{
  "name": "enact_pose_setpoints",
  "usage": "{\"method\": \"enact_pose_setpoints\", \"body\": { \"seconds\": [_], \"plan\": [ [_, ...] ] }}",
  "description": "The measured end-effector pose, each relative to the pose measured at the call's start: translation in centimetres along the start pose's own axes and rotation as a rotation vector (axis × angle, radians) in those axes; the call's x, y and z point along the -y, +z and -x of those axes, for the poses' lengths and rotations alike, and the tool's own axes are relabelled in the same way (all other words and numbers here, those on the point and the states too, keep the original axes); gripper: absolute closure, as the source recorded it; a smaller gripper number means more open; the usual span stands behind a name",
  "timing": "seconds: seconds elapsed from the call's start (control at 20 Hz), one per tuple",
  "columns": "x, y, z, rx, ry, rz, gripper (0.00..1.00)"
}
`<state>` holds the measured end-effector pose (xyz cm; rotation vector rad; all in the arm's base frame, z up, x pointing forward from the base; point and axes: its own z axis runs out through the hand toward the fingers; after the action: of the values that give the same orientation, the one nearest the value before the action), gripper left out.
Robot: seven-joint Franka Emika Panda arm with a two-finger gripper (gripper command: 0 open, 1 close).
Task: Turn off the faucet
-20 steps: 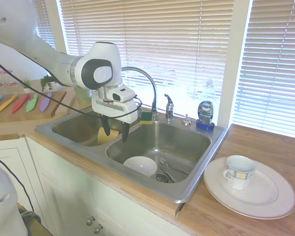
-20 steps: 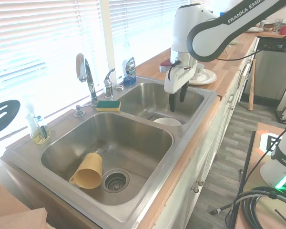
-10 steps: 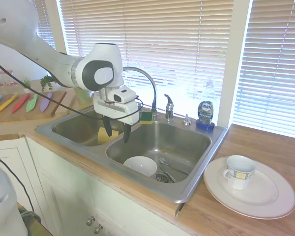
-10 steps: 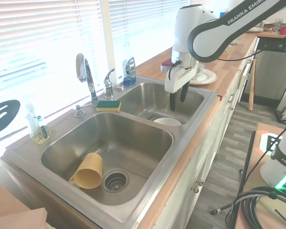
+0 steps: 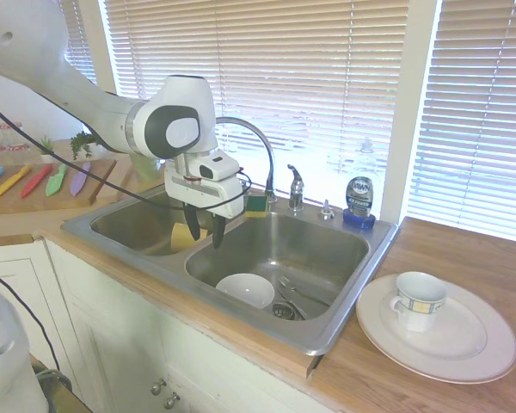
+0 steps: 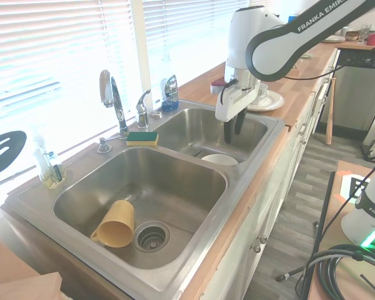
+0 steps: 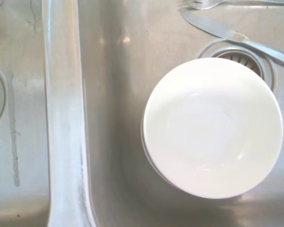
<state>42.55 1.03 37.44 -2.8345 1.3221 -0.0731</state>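
Your end effector (image 5: 202, 233) hanging over the sink divider, fingers slightly parted and empty, faucet (image 5: 251, 146) well behind, white bowl (image 7: 212, 126) below.

A shiny chrome gooseneck faucet (image 5: 251, 146) arches at centre frame over a dull grey stainless-steel double sink (image 5: 344, 310). A plain white round bowl (image 5: 245, 290) sits at lower centre. A yellow plastic cup (image 6: 115, 224) lies at lower left. A yellow-and-green sponge (image 6: 142, 137) is at centre left. The clear dish soap bottle (image 5: 359, 199) carries a blue label. The table (image 5: 430, 370) is warm brown wood grain, lower right. The white arm ends in a black-fingered claw (image 5: 203, 231).
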Motion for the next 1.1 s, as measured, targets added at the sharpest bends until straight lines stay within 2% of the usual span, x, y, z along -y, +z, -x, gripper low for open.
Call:
{"method": "enact_pose_setpoints", "body": {
  "seconds": [0.45,0.85,1.1],
  "plan": [
    [1.1,-0.4,-1.1,-0.004,0.007,-0.009,1.00],
    [8.3,-2.7,-9.4,-0.054,0.047,-0.053,1.00],
    [13.1,-5.3,-13.9,-0.090,0.058,-0.109,1.00]
  ]
}}
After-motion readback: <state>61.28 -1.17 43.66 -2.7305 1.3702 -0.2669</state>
